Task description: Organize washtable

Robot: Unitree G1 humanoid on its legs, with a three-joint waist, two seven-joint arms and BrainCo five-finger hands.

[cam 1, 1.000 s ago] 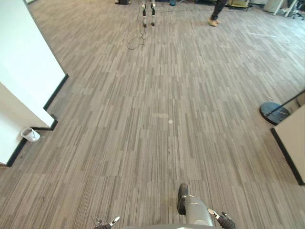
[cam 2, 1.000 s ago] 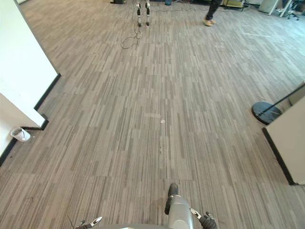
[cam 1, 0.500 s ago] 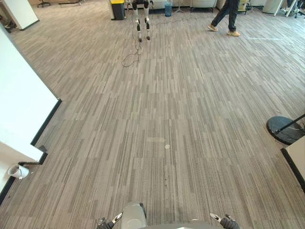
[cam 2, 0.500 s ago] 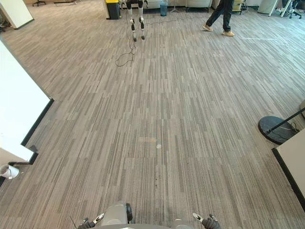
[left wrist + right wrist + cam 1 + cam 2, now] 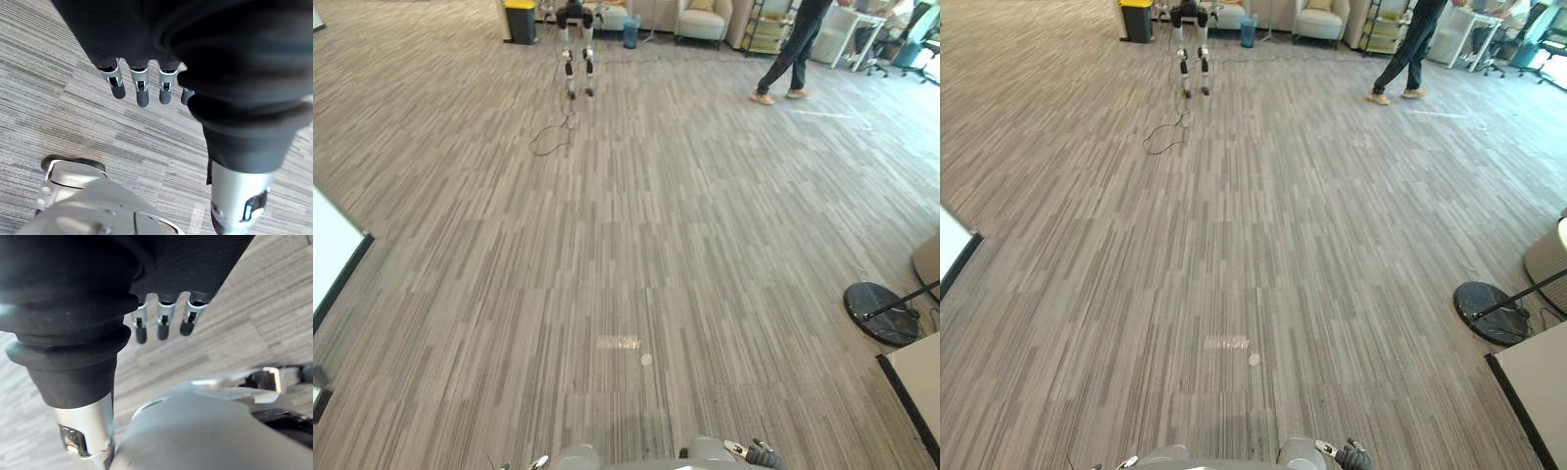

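My left hand hangs down beside me over the striped grey carpet, its fingers straight and holding nothing. My right hand hangs the same way over the carpet, fingers straight and empty. Ahead in the eye views lies a wide stretch of grey carpet floor.
A person walks at the far right. Another robot's legs stand far ahead by a yellow bin, with a cable on the floor. A black round stand base and a wall corner lie right; a white panel lies left.
The whole picture has shifted as the camera moved: the white panel slid off to the left and the far furniture came into view. The person stepped further right. Both hands still hang.
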